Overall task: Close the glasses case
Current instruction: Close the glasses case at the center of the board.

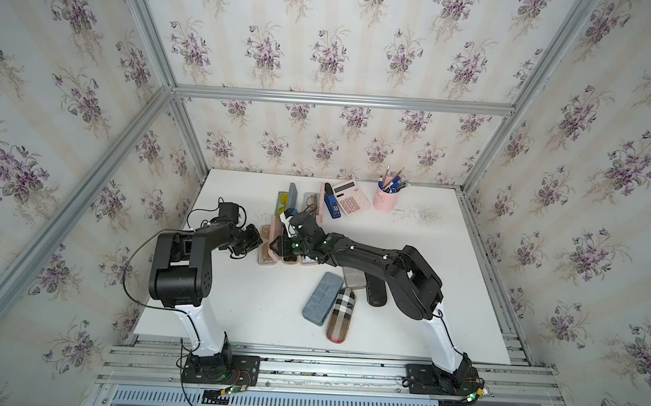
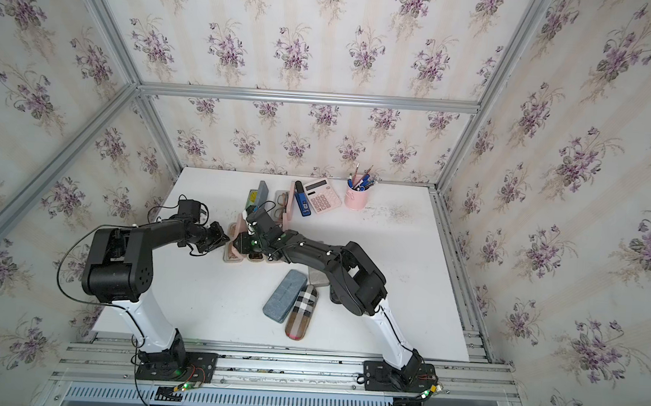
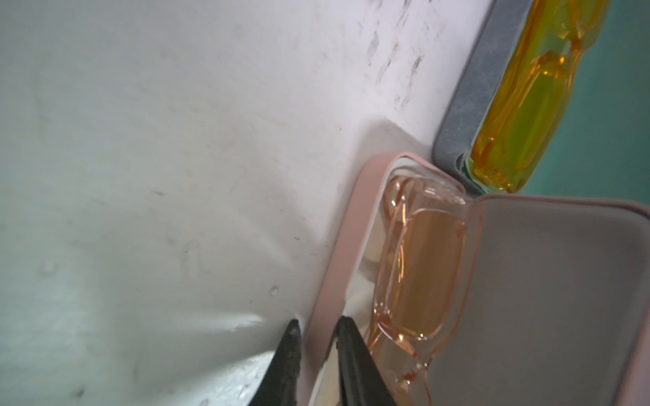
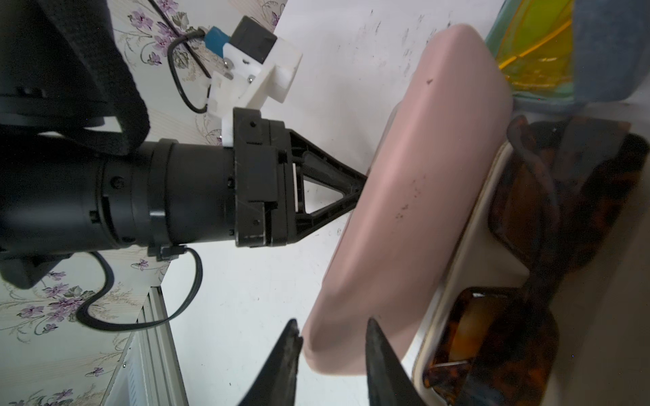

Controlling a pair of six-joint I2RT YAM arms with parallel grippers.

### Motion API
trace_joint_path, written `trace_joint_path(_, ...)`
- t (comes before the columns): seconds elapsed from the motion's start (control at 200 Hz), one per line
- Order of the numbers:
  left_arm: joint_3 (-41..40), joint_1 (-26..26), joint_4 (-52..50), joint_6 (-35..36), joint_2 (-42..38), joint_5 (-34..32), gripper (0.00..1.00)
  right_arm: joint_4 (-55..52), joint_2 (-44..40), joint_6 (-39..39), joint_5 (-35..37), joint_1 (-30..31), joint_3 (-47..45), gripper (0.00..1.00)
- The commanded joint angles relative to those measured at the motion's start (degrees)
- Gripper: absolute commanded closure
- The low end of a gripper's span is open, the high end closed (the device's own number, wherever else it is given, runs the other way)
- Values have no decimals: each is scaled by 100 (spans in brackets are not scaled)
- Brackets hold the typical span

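In a top view the pink hard-shell glasses case (image 1: 266, 258) lies open on the white tabletop (image 1: 250, 308), at the end of a row of cases nearest the left arm, with the left gripper (image 1: 259, 242) and right gripper (image 1: 275, 245) meeting over it. The left wrist view shows the left gripper (image 3: 316, 330) pinching the tray's left long wall, with peach translucent glasses (image 3: 422, 274) inside. In the right wrist view the right gripper (image 4: 332, 334) straddles the end of the raised lid, but I cannot tell whether it bites. The shell looks stiff, light and smooth, so probably slippery. The lid's free edge seems the best hold, pressed down while the tray is steadied.
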Motion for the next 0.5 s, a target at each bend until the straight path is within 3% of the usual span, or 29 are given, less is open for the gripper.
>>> trace_joint_path(0.0, 28, 0, -292, 72, 68, -153, 78, -27, 74, 46, -35, 7, 72, 68)
trace_joint_path(0.495, 62, -30, -328, 114, 91, -161, 86, -206, 393, 3, -52, 89, 436, 70)
